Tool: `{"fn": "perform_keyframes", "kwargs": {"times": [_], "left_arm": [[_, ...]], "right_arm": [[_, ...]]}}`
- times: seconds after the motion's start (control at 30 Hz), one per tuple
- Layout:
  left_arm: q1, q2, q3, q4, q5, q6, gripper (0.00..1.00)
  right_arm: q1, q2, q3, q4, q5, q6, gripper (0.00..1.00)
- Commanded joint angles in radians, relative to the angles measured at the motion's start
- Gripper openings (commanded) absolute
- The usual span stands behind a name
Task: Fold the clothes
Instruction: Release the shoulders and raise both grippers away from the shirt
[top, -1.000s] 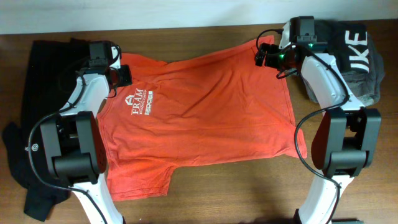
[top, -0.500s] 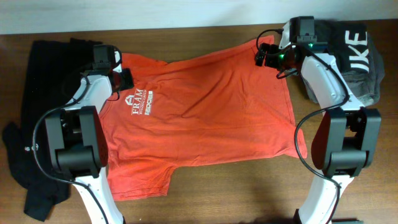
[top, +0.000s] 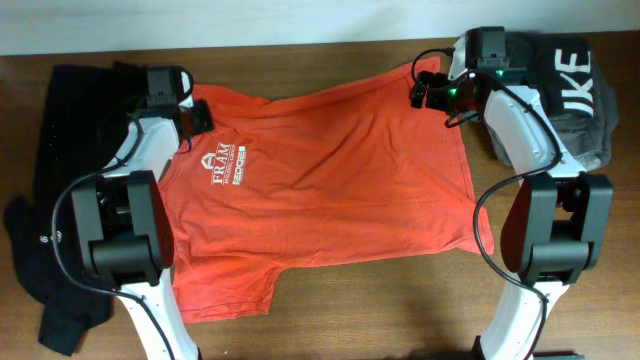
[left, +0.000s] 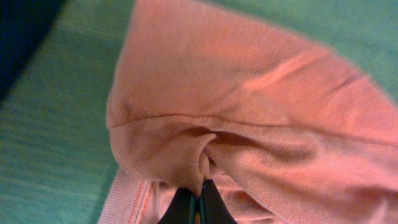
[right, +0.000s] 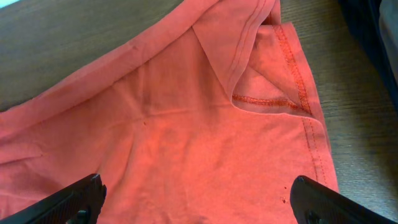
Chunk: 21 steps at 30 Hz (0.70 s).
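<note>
Overhead shows left fingers (top: 200, 115) pinching the T-shirt (top: 330, 170) at its far shoulder, right fingers (top: 422, 92) wide over the far hem; it stretches left-to-right between.

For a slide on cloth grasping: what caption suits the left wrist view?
Pinched fold of the orange-red T-shirt caught in the shut left gripper, with bare table beside it.

Wooden table (top: 350, 315): orange T-shirt (top: 320, 190) flat centre, black garment (top: 60, 150) left, grey garment (top: 580, 95) right, seemingly bunched.
</note>
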Motion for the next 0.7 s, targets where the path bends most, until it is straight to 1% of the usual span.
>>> {"fn": "perform_keyframes", "kwargs": {"times": [0.0,0.17,0.5,0.53,0.57,0.6,0.63,0.67], "left_arm": [[-0.001,-0.016,0.080,0.003,-0.010,0.000,0.01],[-0.001,-0.018,0.143,0.019,-0.011,0.001,0.01],[-0.001,-0.003,0.145,0.225,-0.016,0.001,0.01],[-0.001,-0.002,0.145,0.245,-0.018,0.001,0.10],[-0.001,0.000,0.145,0.262,-0.018,0.001,0.30],[-0.001,0.001,0.145,0.274,-0.018,0.001,0.54],[-0.001,0.002,0.145,0.279,-0.018,0.001,0.83],[-0.001,0.002,0.145,0.278,-0.018,0.001,0.99]], "right_arm": [[0.008,-0.005,0.007,-0.002,0.002,-0.015,0.99],[0.008,-0.005,0.007,-0.002,0.002,-0.014,0.99],[0.008,-0.005,0.007,-0.006,0.002,-0.014,0.99],[0.008,-0.005,0.007,-0.007,0.002,-0.014,0.99],[0.008,-0.005,0.007,-0.008,0.002,-0.014,1.00],[0.008,-0.005,0.007,-0.010,0.002,-0.015,0.99],[0.008,-0.005,0.007,-0.010,0.002,-0.015,0.99],[0.008,-0.005,0.007,-0.010,0.002,-0.015,0.99]]}}
